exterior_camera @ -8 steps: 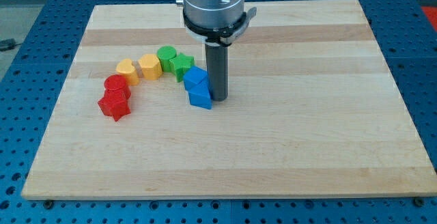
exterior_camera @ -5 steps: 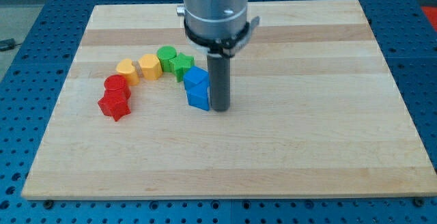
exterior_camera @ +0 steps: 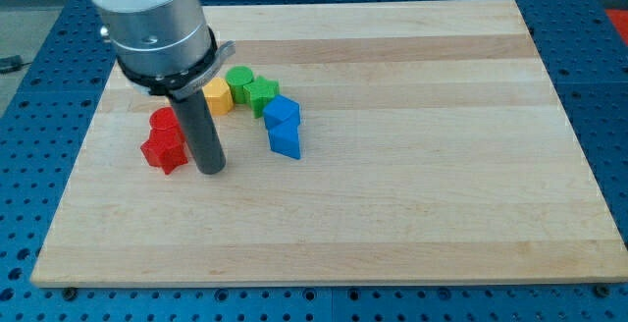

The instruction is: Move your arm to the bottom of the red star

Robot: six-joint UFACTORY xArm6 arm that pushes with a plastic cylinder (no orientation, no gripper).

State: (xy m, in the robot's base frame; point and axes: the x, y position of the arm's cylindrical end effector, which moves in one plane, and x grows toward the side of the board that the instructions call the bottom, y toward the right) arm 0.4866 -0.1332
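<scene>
Red star lies at the board's left, touching the red cylinder above it. My tip, a bare rod without jaws, holding nothing, stands just right. Advise curving below, avoiding contact.

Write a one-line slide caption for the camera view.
My tip rests on the wooden board just right of the red star, with both blue blocks farther right.

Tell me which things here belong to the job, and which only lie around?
Belonging to the job:
- red star-shaped block
- my tip, at the star's right, near its lower edge

Only lying about:
- red round block
- yellow block
- green round block
- green star-shaped block
- two blue blocks
- wooden board
</scene>
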